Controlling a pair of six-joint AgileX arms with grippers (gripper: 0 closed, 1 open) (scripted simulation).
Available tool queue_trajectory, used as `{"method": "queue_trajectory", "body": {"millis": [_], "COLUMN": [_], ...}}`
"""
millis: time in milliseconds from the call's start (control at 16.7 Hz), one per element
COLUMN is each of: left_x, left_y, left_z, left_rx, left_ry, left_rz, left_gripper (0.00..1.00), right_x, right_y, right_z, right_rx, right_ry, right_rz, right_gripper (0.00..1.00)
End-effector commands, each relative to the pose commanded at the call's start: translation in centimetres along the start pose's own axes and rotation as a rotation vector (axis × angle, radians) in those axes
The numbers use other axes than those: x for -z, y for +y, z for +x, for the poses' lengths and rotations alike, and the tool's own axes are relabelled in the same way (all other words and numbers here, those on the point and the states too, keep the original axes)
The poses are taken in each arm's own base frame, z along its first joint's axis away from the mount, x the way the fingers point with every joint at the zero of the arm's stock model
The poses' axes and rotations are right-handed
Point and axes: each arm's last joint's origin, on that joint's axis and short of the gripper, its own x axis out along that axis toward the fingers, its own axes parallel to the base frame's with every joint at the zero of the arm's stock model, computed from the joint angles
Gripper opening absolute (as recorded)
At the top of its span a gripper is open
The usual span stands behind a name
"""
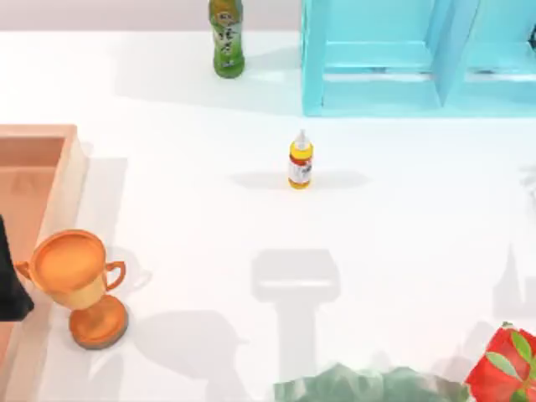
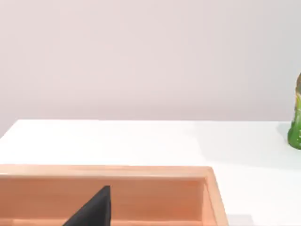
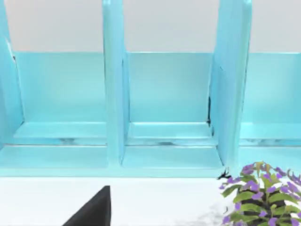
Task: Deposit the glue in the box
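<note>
- The left gripper [image 1: 13,289] hung at the table's left edge, over the box [image 1: 72,172]; I cannot tell whether it was apart or together
- In the left wrist view a dark wedge of that gripper lay over the box's inner wall [image 2: 155,195], with the thick light rim just beyond it
- The glue [image 1: 301,161] stood upright on the bare white table [image 1: 402,251], well apart from the left gripper, off to its right and farther back, outside the box and touching nothing
- An orange trophy [image 1: 74,272] with two handles stood just beside the left gripper, on its glue-ward side and hard against the box's rim; it was the nearest thing that crowded the way from claw to glue
- A green drink bottle [image 1: 227,38] stood far behind the glue, well apart from the left gripper; the left wrist view caught it [image 2: 296,127] off to the side beyond the box
- The right gripper [image 3: 94,212] faced the cyan shelf unit [image 3: 113,94], near its open compartments; open or shut, I cannot tell
- A purple-flowered plant [image 3: 261,193] stood just beside the right gripper, between it and the shelf
- The shelf [image 1: 314,67] sat behind the glue, to its right
- A red leafy thing [image 1: 502,364] and a grey-green mass [image 1: 368,387] lay at the table's near edge, apart from the glue
</note>
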Motion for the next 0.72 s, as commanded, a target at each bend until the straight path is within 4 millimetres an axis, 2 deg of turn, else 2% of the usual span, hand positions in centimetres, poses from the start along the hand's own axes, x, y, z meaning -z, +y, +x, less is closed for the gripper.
{"method": "queue_trajectory", "body": {"millis": [180, 420, 600, 720], "left_x": [-0.1, -2.0, -4.2, -5.5], "left_y": [0.0, -0.7, -1.8, -3.1], "left_z": [0.0, 0.7, 2.3, 4.2], "left_rx": [0.001, 0.007, 0.013, 0.016], "left_ry": [0.000, 0.001, 0.020, 0.044], "left_rz": [-0.002, -0.023, -0.050, -0.068], "left_gripper": [1.00, 1.00, 1.00, 1.00], "right_x": [0.0, 0.0, 0.0, 0.0], "right_y": [0.0, 0.0, 0.0, 0.0], "right_z": [0.0, 0.0, 0.0, 0.0], "right_rx": [0.000, 0.000, 0.000, 0.000], "right_ry": [0.000, 0.000, 0.000, 0.000], "right_rz": [0.000, 0.000, 0.000, 0.000], "right_gripper": [1.00, 1.00, 1.00, 1.00]}}
